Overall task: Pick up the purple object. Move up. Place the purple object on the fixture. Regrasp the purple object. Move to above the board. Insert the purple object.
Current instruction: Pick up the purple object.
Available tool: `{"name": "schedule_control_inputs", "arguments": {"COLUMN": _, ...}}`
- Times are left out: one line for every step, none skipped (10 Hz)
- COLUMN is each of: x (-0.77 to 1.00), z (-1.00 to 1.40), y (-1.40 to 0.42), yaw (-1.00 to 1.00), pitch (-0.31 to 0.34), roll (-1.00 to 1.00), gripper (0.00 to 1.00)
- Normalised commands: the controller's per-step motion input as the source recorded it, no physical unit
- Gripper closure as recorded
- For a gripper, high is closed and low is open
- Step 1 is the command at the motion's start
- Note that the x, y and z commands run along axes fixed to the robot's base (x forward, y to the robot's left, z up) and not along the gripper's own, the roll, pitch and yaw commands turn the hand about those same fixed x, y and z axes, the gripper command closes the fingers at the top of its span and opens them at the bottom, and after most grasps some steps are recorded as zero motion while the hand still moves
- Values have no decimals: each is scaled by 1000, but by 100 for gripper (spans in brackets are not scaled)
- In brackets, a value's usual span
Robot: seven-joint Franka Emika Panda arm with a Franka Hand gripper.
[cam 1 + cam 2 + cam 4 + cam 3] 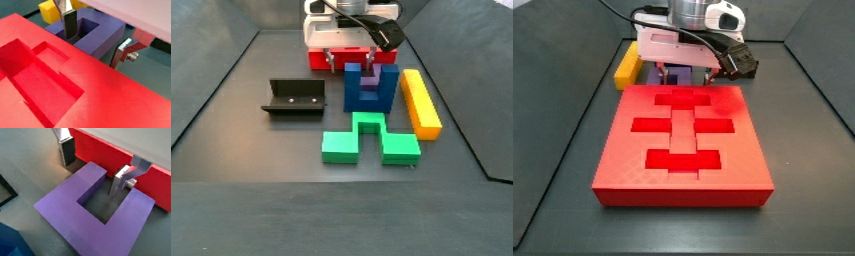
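The purple object (67, 213) lies flat on the floor with its two prongs pointing at the edge of the red board (100, 95). It also shows in a wrist view (100, 37). My gripper (93, 165) is open and straddles one prong. One finger (120, 178) stands in the notch and the other finger (65, 150) stands outside the prong with a gap. In a side view the gripper (694, 62) hangs low behind the board (680, 130). The fixture (294, 97) stands apart from it with nothing on it.
A yellow bar (420, 100) lies beside the purple object and shows in a wrist view (48, 10). A dark blue U-block (365, 95) and a green block (369, 142) stand in front of it in a side view. Dark walls enclose the floor.
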Motion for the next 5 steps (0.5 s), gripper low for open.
{"name": "schedule_control_inputs", "arguments": {"x": -46, "z": -89, "y": -109, "yaw": 37, "pitch": -3, "roll": 24, "gripper": 0}}
{"name": "schedule_control_inputs", "arguments": {"x": 0, "z": -20, "y": -14, "yaw": 0, "pitch": 0, "roll": 19, "gripper": 0}}
{"name": "schedule_control_inputs", "arguments": {"x": 0, "z": -123, "y": 0, "yaw": 0, "pitch": 0, "roll": 0, "gripper": 0}}
{"name": "schedule_control_inputs", "arguments": {"x": 0, "z": -137, "y": 23, "yaw": 0, "pitch": 0, "roll": 0, "gripper": 0}}
{"name": "schedule_control_inputs", "arguments": {"x": 0, "z": 0, "y": 43, "yaw": 0, "pitch": 0, "roll": -29, "gripper": 0}}
